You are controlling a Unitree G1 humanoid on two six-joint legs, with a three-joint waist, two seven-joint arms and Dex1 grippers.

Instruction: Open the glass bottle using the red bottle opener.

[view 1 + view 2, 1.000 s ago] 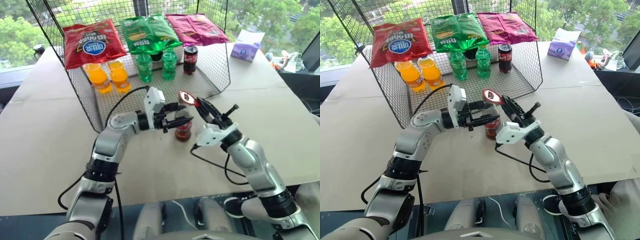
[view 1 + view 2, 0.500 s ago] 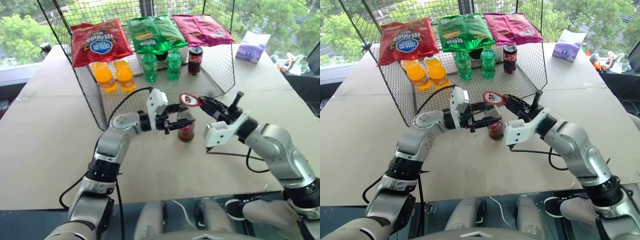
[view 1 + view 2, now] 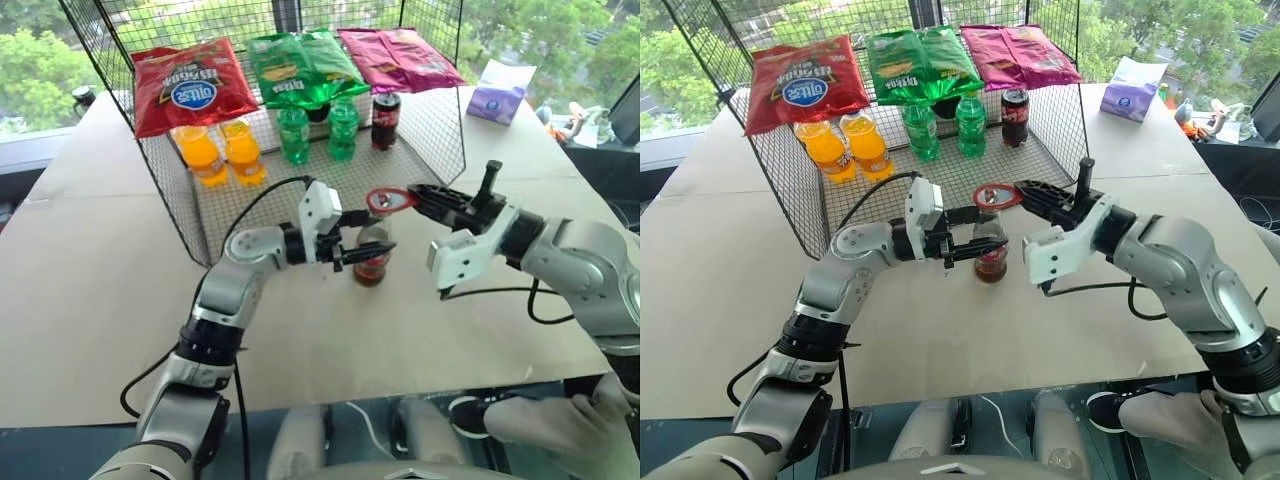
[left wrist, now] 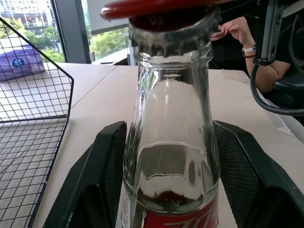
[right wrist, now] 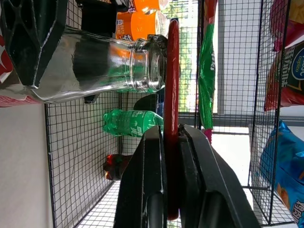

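I see a wire basket [image 3: 190, 215] on the table [image 3: 80, 270], holding red [image 3: 190, 88], green [image 3: 303, 65] and magenta snack bags [image 3: 398, 57], two orange bottles [image 3: 220, 153], two green bottles [image 3: 315, 132] and a dark cola bottle [image 3: 385, 120]. A purple tissue pack [image 3: 501, 90] sits beyond.

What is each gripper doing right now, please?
Left gripper: closed around the glass bottle, one finger on each side, holding it upright.
Right gripper: shut on the red bottle opener, whose ring head sits at the bottle's cap.
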